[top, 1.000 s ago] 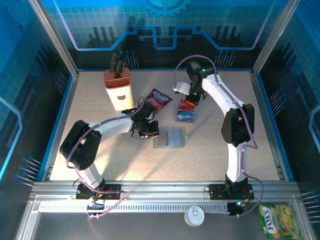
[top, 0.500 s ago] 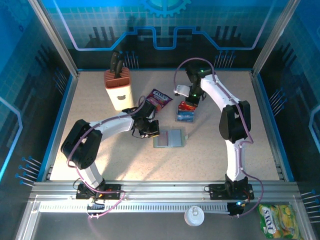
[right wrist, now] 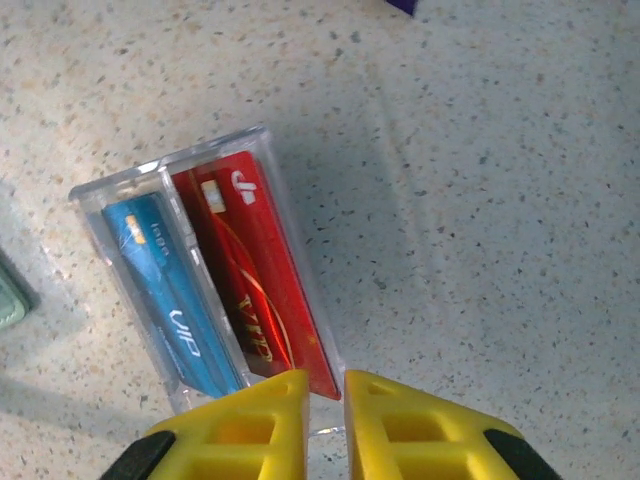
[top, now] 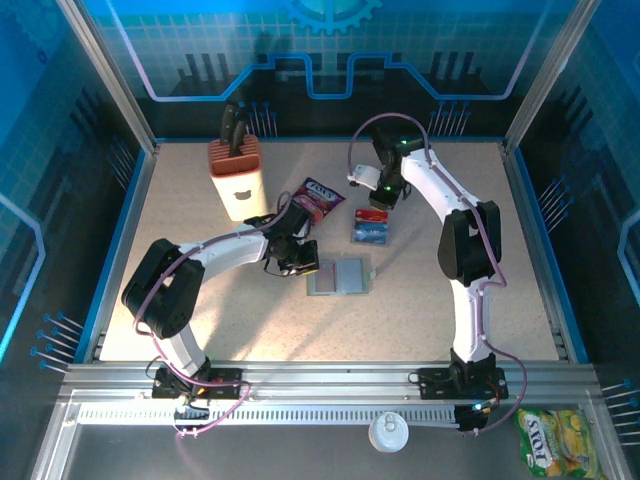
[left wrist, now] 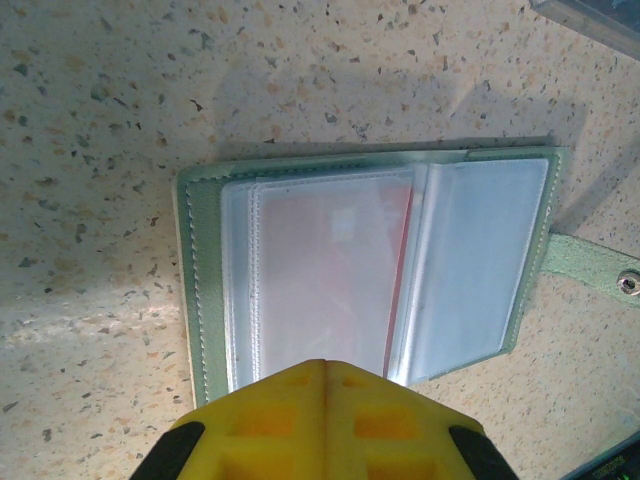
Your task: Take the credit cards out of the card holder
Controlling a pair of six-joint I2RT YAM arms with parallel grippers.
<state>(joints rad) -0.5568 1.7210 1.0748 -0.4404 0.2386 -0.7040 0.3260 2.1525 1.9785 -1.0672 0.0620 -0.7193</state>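
Lying open on the table, the card holder had one reddish card in its clear sleeve. The left jaws, nearly shut, sat at its edge. Side by side, the red card and blue card lay in a clear tray below the right jaws, slightly parted and empty. Tugging the sleeved card could drag a loosely pinned holder along.
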